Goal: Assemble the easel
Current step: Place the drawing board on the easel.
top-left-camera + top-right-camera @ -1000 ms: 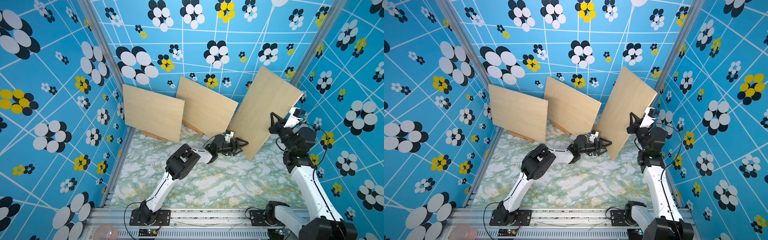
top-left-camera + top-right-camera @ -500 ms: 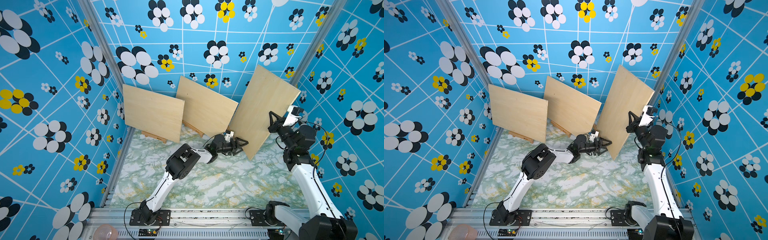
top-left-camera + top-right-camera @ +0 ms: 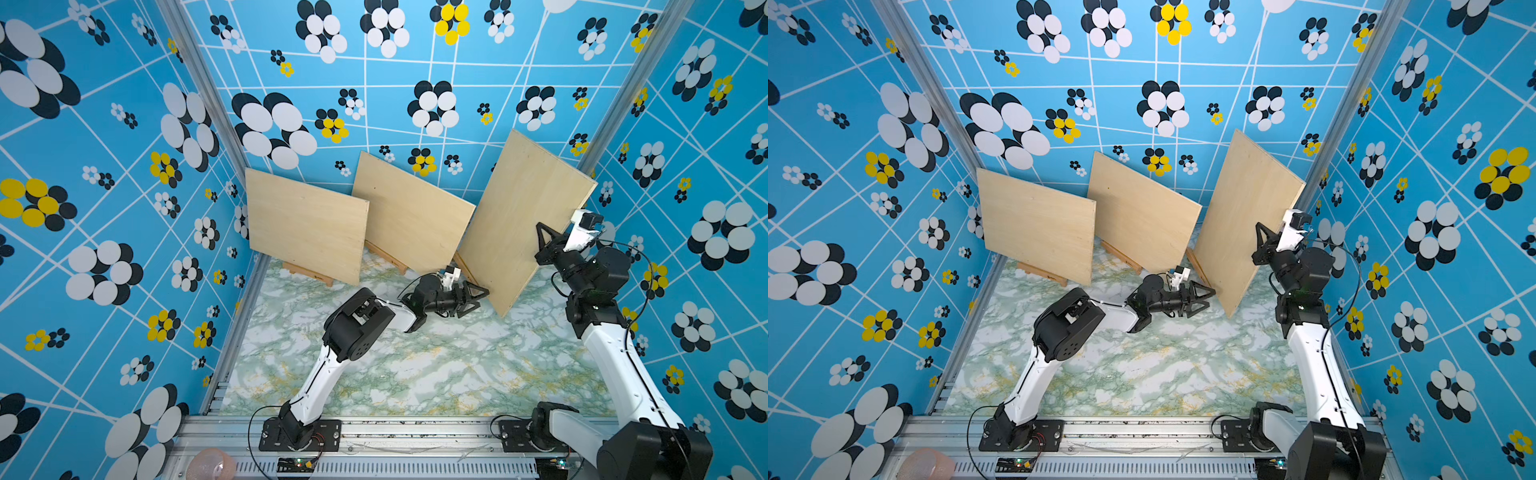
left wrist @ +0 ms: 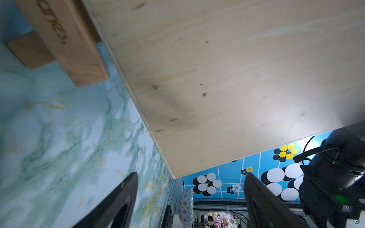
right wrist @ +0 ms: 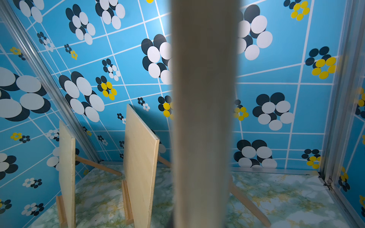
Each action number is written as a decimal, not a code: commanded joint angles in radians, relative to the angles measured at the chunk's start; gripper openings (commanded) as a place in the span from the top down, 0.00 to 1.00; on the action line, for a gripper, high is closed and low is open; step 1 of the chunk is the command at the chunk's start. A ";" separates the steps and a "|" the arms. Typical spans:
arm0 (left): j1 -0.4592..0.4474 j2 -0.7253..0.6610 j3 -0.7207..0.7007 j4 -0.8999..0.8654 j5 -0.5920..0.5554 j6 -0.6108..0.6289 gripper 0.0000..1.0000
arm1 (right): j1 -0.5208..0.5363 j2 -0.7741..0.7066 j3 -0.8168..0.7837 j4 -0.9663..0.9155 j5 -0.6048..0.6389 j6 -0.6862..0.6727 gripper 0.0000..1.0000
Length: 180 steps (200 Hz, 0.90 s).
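A tilted plywood board (image 3: 523, 216) (image 3: 1246, 216) stands on one lower corner at the back right. My right gripper (image 3: 540, 232) (image 3: 1259, 233) is shut on its right edge; the right wrist view shows that board edge-on (image 5: 203, 118). The easel (image 3: 461, 266) (image 3: 1198, 266) behind its lower left edge is mostly hidden; one leg (image 5: 246, 201) shows. My left gripper (image 3: 482, 297) (image 3: 1211, 298) (image 4: 191, 174) hangs open and empty just short of the board's face (image 4: 227, 79), near the easel's ledge (image 4: 75, 49).
Two more boards (image 3: 305, 224) (image 3: 411, 212) lean on easels (image 3: 307, 274) (image 3: 384, 257) along the back wall. Patterned walls close in left, back and right. A metal rail (image 3: 415, 432) runs along the front, with a pink bowl (image 3: 210, 465) at its left.
The held board's top has leaned slightly to the left with the right gripper. The left gripper has stayed almost where it was, jaws a touch wider.
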<state>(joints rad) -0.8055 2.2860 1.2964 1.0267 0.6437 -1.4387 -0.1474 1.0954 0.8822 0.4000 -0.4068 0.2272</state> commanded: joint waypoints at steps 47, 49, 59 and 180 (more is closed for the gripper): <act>0.020 -0.274 -0.205 -0.097 0.048 0.228 0.17 | -0.064 -0.001 -0.026 0.106 -0.134 0.012 1.00; 0.020 -0.280 -0.209 -0.098 0.050 0.234 0.17 | -0.066 -0.001 -0.029 0.108 -0.135 0.015 1.00; 0.026 -0.303 -0.235 -0.110 0.057 0.259 0.17 | -0.071 0.001 -0.045 0.127 -0.140 0.027 1.00; 0.184 -0.646 -0.380 -0.520 0.059 0.618 0.17 | -0.096 0.140 -0.078 0.336 -0.178 0.060 1.00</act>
<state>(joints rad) -0.6525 1.6859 0.9405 0.5800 0.6853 -0.8948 -0.2413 1.1957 0.7750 0.6807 -0.5514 0.3077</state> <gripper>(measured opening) 0.831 0.097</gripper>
